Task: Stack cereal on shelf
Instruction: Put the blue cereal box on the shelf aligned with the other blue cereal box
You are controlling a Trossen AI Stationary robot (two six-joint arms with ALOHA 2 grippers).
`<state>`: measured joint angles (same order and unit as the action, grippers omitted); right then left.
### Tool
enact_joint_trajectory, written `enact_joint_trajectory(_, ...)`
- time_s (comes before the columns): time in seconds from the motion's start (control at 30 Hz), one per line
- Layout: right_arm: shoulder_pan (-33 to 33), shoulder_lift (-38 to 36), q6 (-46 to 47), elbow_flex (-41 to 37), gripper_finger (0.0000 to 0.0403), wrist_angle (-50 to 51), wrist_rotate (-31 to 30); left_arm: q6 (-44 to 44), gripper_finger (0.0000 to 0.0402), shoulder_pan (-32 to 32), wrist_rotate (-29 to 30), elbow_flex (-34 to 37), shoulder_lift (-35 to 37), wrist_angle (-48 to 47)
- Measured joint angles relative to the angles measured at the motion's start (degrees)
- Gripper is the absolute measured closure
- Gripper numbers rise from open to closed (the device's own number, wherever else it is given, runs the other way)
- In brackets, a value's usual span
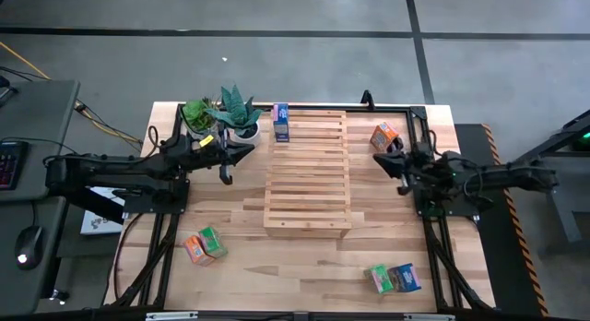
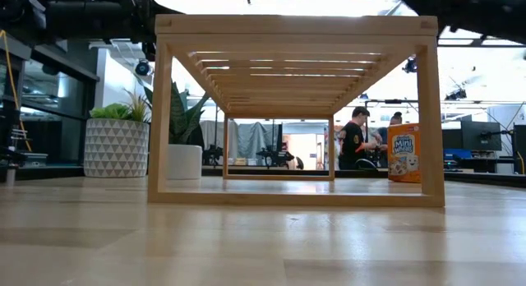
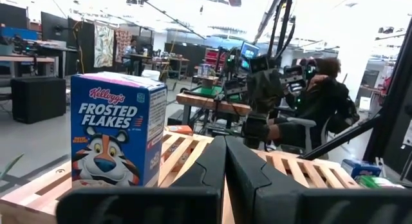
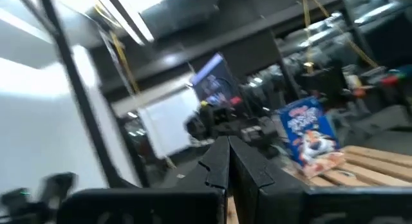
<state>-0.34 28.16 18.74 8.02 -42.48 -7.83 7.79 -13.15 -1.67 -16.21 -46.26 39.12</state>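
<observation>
Left pincer (image 1: 241, 153) is hovering pinched shut beside the shelf (image 1: 307, 173)'s left edge; right pincer (image 1: 382, 160), also pinched, is flanking the right. One blue box (image 1: 281, 123) is standing on the shelf's far-left corner.

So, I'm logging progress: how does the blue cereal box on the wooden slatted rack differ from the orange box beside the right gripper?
The blue cereal box stands on the light-wood slatted rack, at its far left corner; the orange cereal box sits on the tabletop, off the rack. The blue one lies square to the slats; the orange one is turned at an angle. Neither is gripped.
</observation>
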Motion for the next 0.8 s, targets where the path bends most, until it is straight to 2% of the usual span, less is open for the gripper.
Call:
enact_joint_trajectory(0.17,0.0,9.45,-4.75,9.03,0.0401,1.18,-2.43,-0.15,0.0401,0.0,0.0,0.0,0.0,-0.38)
enact_joint_trajectory(0.27,0.0,12.65,-4.72,16.95,0.0382,11.7,-2.85,0.04,0.0401,0.0,0.0,0.0,0.0,-0.7)
enact_joint_trajectory(0.43,0.81,18.79,0.67,34.72,0.0293,45.74,-2.9,0.02,0.0401,0.0,0.0,0.0,0.0,-0.93)
enact_joint_trajectory(0.53,2.56,24.34,7.07,46.57,0.0229,68.94,-0.03,0.0,0.0401,0.0,0.0,0.0,0.0,-0.97)
enact_joint_trajectory(0.67,5.97,32.65,22.6,61.83,0.017,100.69,4.22,-0.68,0.0401,0.0,-0.02,0.0,0.0,-0.95)
enact_joint_trajectory(0.8,13.4,38.85,43.16,70.76,0.015,123.08,5.94,-0.92,0.0401,0.0,-0.02,0.0,0.0,-0.96)
